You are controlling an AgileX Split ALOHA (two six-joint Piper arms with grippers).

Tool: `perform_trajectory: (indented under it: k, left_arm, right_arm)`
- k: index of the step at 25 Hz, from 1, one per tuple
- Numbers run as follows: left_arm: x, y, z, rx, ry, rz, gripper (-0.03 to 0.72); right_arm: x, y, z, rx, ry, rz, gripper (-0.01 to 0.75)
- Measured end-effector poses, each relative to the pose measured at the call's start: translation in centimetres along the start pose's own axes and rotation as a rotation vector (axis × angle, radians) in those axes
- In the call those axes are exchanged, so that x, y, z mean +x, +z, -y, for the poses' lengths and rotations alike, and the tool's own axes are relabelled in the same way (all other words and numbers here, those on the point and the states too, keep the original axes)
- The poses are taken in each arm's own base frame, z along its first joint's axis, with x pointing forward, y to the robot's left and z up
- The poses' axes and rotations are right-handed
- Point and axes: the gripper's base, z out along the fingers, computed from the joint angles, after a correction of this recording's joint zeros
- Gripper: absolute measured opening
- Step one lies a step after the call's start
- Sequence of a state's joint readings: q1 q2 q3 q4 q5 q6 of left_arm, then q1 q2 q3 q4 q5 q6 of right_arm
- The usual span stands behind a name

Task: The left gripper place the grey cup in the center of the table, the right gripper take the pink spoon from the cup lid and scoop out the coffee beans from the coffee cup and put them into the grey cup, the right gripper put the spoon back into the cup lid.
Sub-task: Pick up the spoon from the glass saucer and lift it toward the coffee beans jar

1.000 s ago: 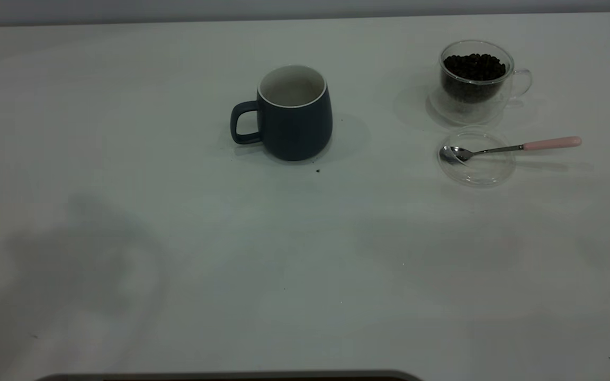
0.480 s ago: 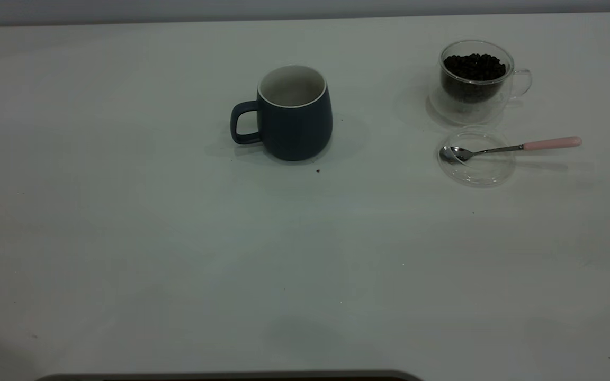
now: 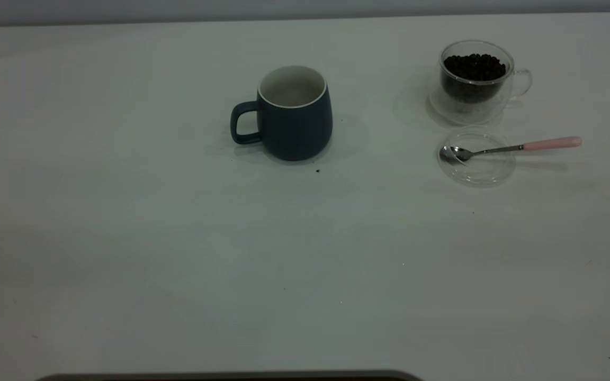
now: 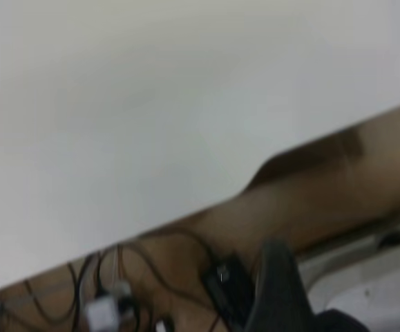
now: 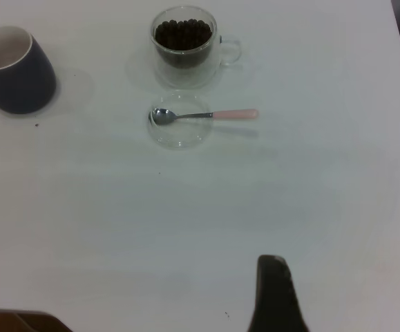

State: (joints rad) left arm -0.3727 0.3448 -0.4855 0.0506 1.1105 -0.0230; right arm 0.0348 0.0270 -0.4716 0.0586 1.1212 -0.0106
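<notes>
The grey cup [image 3: 294,114] stands upright near the middle of the table [image 3: 178,238], its handle toward the left; it also shows in the right wrist view [image 5: 16,72]. The coffee cup [image 3: 474,79] stands at the far right and holds coffee beans [image 3: 474,66]. The cup lid [image 3: 477,159] lies just in front of it. The pink spoon [image 3: 511,148] rests with its bowl in the lid and its handle pointing right. Neither gripper shows in the exterior view. My right gripper [image 5: 274,294] is well back from the lid [image 5: 179,131]. My left gripper [image 4: 275,290] is off the table's edge.
A small dark speck [image 3: 317,171] lies just in front of the grey cup. In the left wrist view the table's edge [image 4: 151,228] runs across, with cables [image 4: 110,290] and a brown floor beyond it.
The large shadow at the table's front left has faded and gone. The cups, lid and spoon have not moved.
</notes>
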Motion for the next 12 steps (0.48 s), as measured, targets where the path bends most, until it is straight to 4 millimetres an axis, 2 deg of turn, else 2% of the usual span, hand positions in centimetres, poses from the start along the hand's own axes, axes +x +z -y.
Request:
perform_trajectory:
  k: [8, 12]
  left_arm:
    - [2.5, -1.9, -0.1, -0.004, -0.017, 0.217, 0.567]
    - [3.3, -2.4, -0.1, -0.059, -0.087, 0.269, 0.567]
  right_arm:
    - [0.0, 0.0, 0.0, 0.0, 0.0, 0.0, 0.557]
    - [0.0, 0.0, 0.0, 0.0, 0.0, 0.0, 0.557]
